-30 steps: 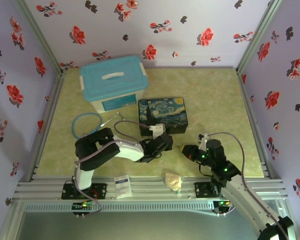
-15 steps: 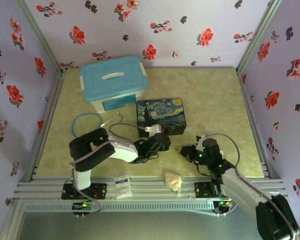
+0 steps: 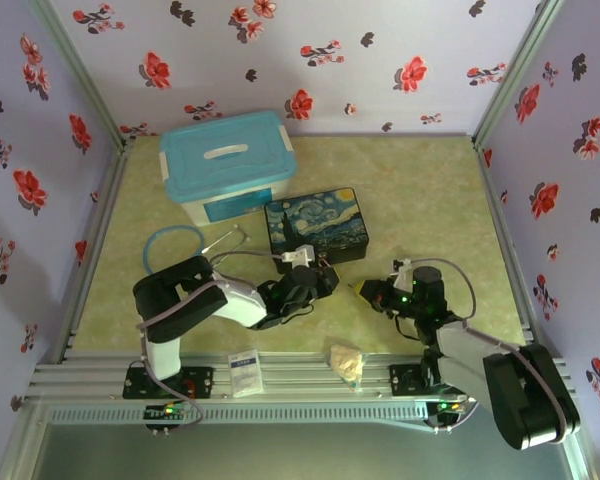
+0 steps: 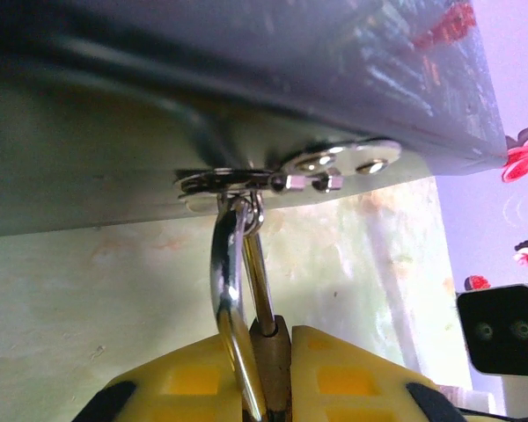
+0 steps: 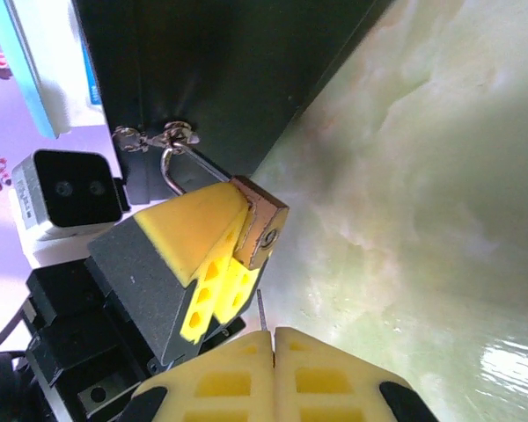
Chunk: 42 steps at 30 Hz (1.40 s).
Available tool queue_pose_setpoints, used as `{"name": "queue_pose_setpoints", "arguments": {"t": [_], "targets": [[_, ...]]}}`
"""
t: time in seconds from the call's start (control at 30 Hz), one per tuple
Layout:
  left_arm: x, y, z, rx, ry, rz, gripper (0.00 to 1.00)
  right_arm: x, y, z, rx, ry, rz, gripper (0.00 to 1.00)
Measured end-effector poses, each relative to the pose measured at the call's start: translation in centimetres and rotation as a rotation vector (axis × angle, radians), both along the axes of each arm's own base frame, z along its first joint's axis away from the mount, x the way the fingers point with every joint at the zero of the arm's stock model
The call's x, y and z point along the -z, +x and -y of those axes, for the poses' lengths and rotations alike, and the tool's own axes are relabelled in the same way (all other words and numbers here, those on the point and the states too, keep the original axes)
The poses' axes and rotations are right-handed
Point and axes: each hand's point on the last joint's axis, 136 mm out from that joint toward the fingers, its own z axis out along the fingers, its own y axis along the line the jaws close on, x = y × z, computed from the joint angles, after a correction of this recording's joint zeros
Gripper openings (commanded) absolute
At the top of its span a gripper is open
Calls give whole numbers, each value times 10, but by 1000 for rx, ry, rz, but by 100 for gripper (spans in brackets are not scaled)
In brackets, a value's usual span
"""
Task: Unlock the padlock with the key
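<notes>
We are working over a yellow-green marbled tabletop walled by lilac panels printed with red flowers. Near its middle a dark box painted with a starry night is sitting. The small brass padlock is hanging by its thin silver shackle from the silver clasp on the box's near side. Our left gripper is clamping the padlock's body between its yellow fingers, tilting its base toward our right gripper. That gripper's fingers are pressing together on the thin dark metal key, whose tip is pointing at the padlock's base, just short of it.
</notes>
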Motion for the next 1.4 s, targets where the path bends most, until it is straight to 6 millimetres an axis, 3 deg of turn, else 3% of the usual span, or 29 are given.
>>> {"name": "queue_pose_setpoints", "arguments": {"t": [0.23, 0.5, 0.87, 1.4], "targets": [[-8, 1, -1, -17, -46, -21, 0, -8, 5, -5, -22, 22, 28, 0], [-13, 1, -3, -28, -69, -49, 0, 3, 12, -9, -37, 31, -12, 0], [-15, 1, -4, -33, -79, -62, 0, -10, 25, -15, -42, 76, 34, 0], [-16, 4, -10, -49, -72, -90, 0, -5, 25, -18, -49, 79, 24, 0]]}}
